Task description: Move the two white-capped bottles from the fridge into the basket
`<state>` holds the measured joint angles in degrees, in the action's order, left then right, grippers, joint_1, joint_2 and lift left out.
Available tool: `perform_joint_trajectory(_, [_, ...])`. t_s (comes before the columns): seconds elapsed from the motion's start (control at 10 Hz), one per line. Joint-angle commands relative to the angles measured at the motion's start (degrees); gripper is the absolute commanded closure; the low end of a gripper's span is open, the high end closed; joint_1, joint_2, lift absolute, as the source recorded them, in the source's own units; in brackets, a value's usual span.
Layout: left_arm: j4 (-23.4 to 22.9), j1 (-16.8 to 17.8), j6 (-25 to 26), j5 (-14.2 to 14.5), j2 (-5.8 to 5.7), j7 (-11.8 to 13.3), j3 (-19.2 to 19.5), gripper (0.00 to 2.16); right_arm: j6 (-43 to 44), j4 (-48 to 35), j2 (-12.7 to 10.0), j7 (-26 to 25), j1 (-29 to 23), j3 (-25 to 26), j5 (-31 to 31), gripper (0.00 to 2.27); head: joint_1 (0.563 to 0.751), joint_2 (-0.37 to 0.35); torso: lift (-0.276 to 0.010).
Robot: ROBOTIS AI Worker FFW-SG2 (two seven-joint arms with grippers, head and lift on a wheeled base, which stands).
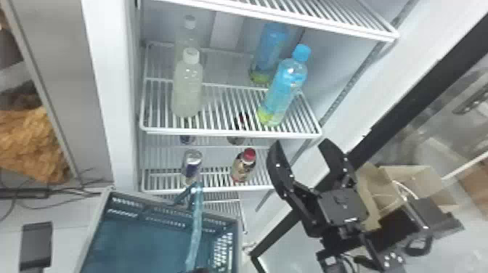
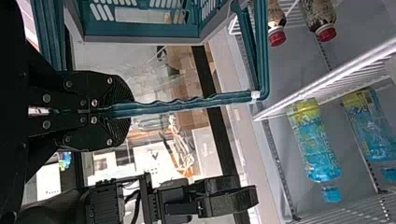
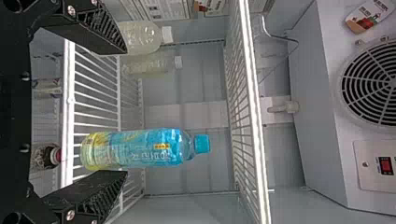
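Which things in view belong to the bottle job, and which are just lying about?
Part of the job:
- front white-capped bottle
- rear white-capped bottle
- fridge
- basket, its handle in the left gripper
- right gripper, open

Just lying about:
- two blue bottles
- can
- two red-capped bottles
- cardboard box

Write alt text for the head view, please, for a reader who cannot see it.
Two white-capped bottles stand one behind the other at the left of a fridge shelf, two blue bottles at its right. The right gripper hovers open at lower right; a basket sits at lower left.
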<state>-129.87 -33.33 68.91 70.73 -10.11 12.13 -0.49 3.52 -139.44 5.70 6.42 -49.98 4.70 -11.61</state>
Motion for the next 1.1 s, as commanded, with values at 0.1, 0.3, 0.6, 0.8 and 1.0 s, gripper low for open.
perform_joint_trajectory(0.1, [0.0,0.0,0.0,0.0,0.00,0.0,0.0,1.19,-0.1,1.3,1.2,0.0,1.5,-1.6,-0.7,0.12,0.695,-0.350,0.000])
perform_joint_trajectory(0.3, [0.0,0.0,0.0,0.0,0.00,0.0,0.1,1.19,-0.1,2.1,1.7,0.0,2.5,-2.4,-0.7,0.12,0.695,-0.350,0.000])
perform_joint_trajectory(0.6, [0.0,0.1,0.1,0.0,0.00,0.0,0.0,1.19,-0.1,5.5,2.7,0.1,5.8,-4.4,-0.7,0.12,0.695,-0.350,0.000])
perform_joint_trajectory(0.8, [0.0,0.4,0.0,0.2,-0.09,0.0,-0.2,1.19,-0.1,7.9,3.4,0.1,8.6,-5.8,-1.2,0.12,0.695,-0.350,0.000])
perform_joint_trajectory(1.0, [0.0,0.6,0.0,0.2,0.00,0.0,-0.1,1.19,-0.3,10.3,3.9,0.8,11.3,-6.8,-1.9,0.11,0.695,-0.350,0.000])
